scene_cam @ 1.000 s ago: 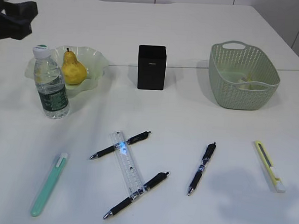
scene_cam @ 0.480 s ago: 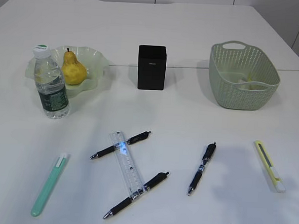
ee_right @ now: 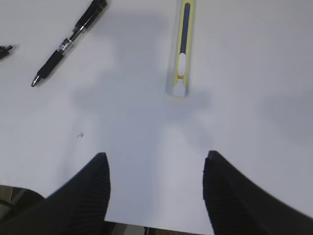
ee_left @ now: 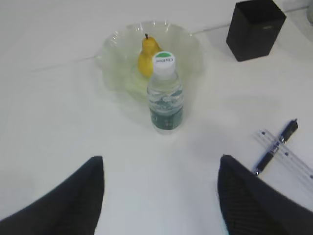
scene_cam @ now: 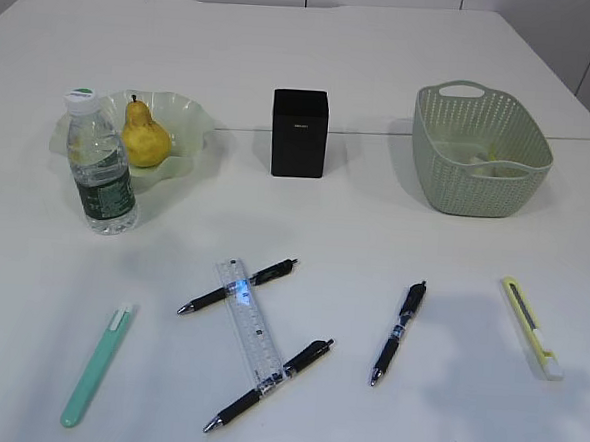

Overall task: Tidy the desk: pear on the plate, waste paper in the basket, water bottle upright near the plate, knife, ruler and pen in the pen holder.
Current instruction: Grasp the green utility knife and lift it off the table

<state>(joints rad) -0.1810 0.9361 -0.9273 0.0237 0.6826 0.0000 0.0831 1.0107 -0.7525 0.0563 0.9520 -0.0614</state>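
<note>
The left gripper (ee_left: 161, 196) stands wide open above the tabletop (scene_cam: 386, 46) and holds nothing. Ahead of it, between its two fingers in the wrist view, the water bottle (ee_left: 166, 93) stands upright, well apart from the fingers. Just behind the bottle is the plate (ee_left: 115, 54) with the pear (ee_left: 145, 55) in it.

The right gripper (ee_right: 156, 196) is partly open and empty. Ahead of it lies the knife (ee_right: 182, 46), yellow, flat on the tabletop and clear of the fingers. To the left of the knife lies one black pen (ee_right: 68, 41).

In the exterior view neither gripper shows. At the near edge lies a green pen (scene_cam: 96, 365) on the left. In the middle the clear ruler (scene_cam: 250, 329) lies over two black pens (scene_cam: 267, 383), one under each end. Nothing stands between the grippers and these things.

Farther back, the bottle stands just in front of the plate on the left. The black pen holder (scene_cam: 299, 132) is in the middle and nothing shows above its rim. The basket (scene_cam: 480, 147) stands at the right with some waste paper (scene_cam: 484, 157) inside; how many scraps, I cannot tell.

Count: three black pens, one green pen, one ruler, one knife, one bottle, one pear.
</note>
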